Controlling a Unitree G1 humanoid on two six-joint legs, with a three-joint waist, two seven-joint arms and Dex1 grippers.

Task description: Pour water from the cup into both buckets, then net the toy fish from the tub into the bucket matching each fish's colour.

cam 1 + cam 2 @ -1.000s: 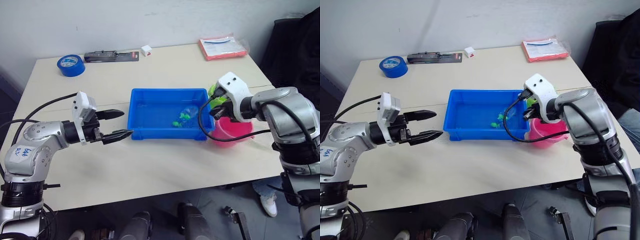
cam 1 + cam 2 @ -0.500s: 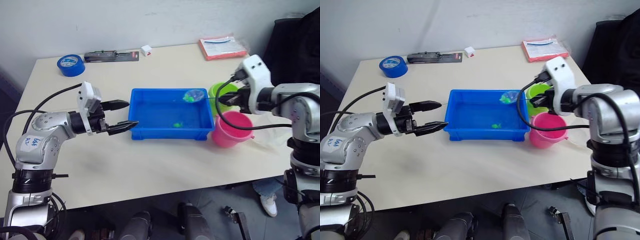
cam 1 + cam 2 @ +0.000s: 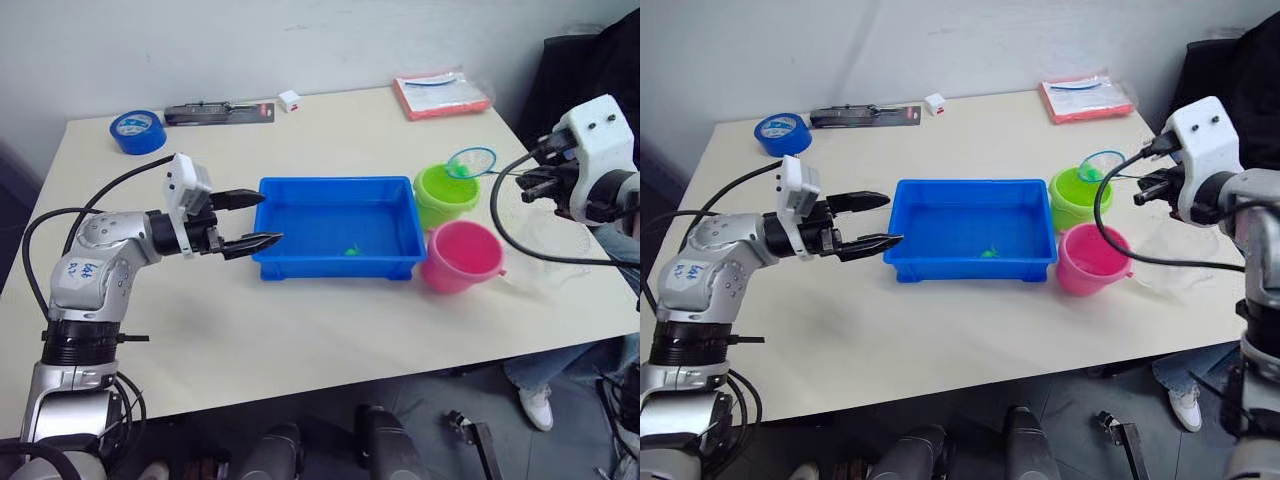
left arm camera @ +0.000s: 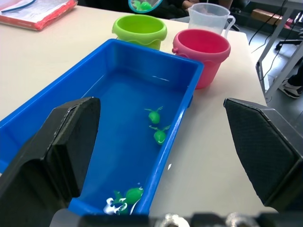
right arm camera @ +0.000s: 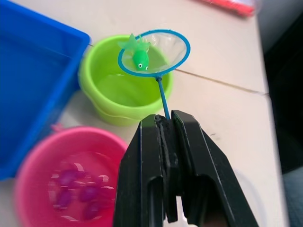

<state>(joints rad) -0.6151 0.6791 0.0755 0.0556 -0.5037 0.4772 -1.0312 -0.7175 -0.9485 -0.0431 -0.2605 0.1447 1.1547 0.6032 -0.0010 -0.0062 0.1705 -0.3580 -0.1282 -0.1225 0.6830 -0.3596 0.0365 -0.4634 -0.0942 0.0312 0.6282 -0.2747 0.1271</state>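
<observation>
The right gripper (image 5: pixel 166 124) pinches the thin handle of a blue-rimmed net (image 5: pixel 154 52), holding one green fish (image 5: pixel 139 57) above the green bucket (image 5: pixel 110 94). The pink bucket (image 3: pixel 462 255) stands just beside it, against the blue tub's (image 3: pixel 336 264) end. At the tub's other end, the left gripper (image 3: pixel 250 221) hovers, fingers spread.

left pincer (image 3: pixel 258 219): fingers apart, arm extended forward | right pincer (image 5: pixel 166 124): clamped, arm raised
</observation>
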